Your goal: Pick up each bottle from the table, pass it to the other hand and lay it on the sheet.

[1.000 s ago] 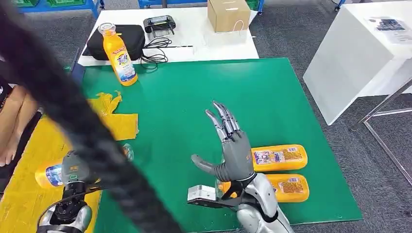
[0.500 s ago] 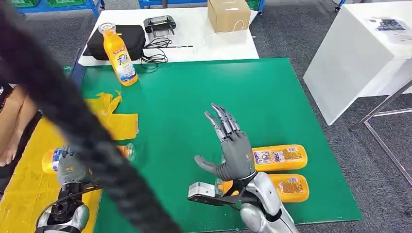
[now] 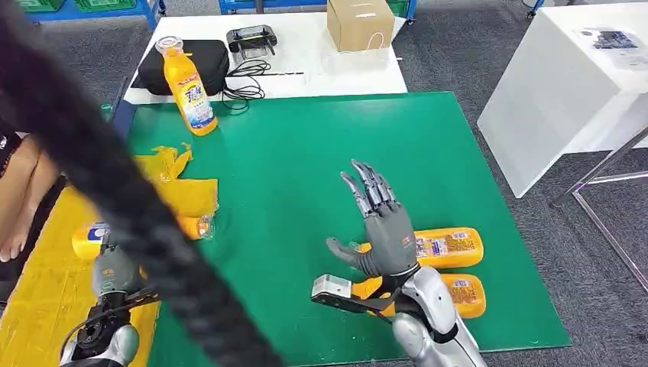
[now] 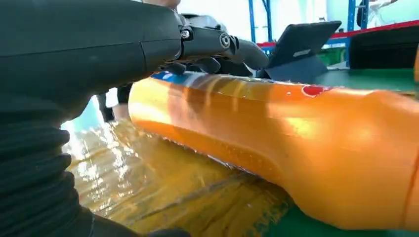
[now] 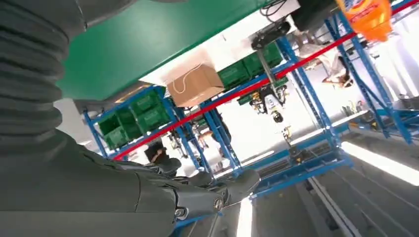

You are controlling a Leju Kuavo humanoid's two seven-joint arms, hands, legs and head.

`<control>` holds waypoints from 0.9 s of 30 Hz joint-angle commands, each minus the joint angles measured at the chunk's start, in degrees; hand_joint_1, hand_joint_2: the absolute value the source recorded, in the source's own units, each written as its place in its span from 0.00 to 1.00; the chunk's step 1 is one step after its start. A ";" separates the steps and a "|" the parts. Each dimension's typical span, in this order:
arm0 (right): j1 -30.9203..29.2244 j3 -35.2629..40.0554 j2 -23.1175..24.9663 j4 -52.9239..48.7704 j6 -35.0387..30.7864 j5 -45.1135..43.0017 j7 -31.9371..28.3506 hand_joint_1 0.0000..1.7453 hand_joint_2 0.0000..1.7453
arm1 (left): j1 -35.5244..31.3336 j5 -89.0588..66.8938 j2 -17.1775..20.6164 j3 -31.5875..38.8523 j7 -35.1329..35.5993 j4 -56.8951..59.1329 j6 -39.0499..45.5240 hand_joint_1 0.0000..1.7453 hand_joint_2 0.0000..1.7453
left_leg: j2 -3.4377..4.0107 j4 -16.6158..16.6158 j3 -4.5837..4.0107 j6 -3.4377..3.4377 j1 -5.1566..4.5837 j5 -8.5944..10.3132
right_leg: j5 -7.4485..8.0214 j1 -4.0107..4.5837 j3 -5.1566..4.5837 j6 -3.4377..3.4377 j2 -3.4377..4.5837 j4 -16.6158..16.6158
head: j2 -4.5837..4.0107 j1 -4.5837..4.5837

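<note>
An orange bottle (image 3: 86,238) lies on its side on the yellow sheet (image 3: 42,310) at the left, its cap end (image 3: 199,226) near the green mat (image 3: 306,145). My left hand (image 3: 115,269) holds it; in the left wrist view the fingers (image 4: 217,42) curl over the bottle (image 4: 296,133), which rests on the sheet (image 4: 148,187). My right hand (image 3: 384,229) hovers open, fingers spread, just left of two orange bottles (image 3: 447,246) (image 3: 457,295) lying side by side. A further bottle (image 3: 187,84) stands upright at the mat's far left corner.
A thick black cable (image 3: 115,199) crosses the left of the head view and hides part of the held bottle. Behind the mat a white table (image 3: 313,65) carries a black case (image 3: 202,61) and a cardboard box (image 3: 358,21). A person's arm (image 3: 19,191) is at left, a white cabinet (image 3: 565,92) at right.
My left hand has carried the bottle farther away across the yellow sheet. My right hand has drifted right, over the two lying bottles.
</note>
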 commanded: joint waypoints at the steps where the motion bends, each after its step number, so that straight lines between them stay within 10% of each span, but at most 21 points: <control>1: -2.15 -2.67 -2.98 3.73 2.28 0.55 1.51 0.00 1.00 | 2.11 5.64 -2.68 1.61 -3.82 -1.44 -0.06 0.00 1.00 | 0.06 -0.03 0.19 0.02 0.02 -0.07 | -0.03 0.04 0.22 -0.02 0.00 -0.10 | 0.00 0.00; 22: -3.43 -5.28 -7.35 7.11 7.85 -1.62 2.34 0.00 1.00 | 6.50 22.98 -3.55 1.69 -16.05 -11.53 -2.41 0.00 1.00 | 0.11 0.06 0.36 0.02 0.14 -0.21 | -0.11 0.15 0.43 -0.04 0.01 -0.14 | 0.00 0.00; 23: -4.11 -5.73 -8.63 8.43 9.46 -2.61 2.49 0.00 1.00 | 7.77 27.58 -3.78 2.32 -19.04 -14.11 -2.92 0.00 0.00 | 0.04 0.00 0.09 0.02 0.04 -0.05 | -0.02 0.06 0.11 0.00 -0.01 -0.07 | 0.00 0.00; 27: -6.24 -6.59 -14.43 14.67 19.36 -9.65 -2.77 0.00 1.00 | 11.77 50.29 -8.39 7.56 -29.74 -27.93 -7.94 0.00 0.00 | 0.22 0.12 0.23 0.07 0.12 -0.22 | -0.06 0.16 0.31 0.01 0.13 -0.13 | 0.00 0.00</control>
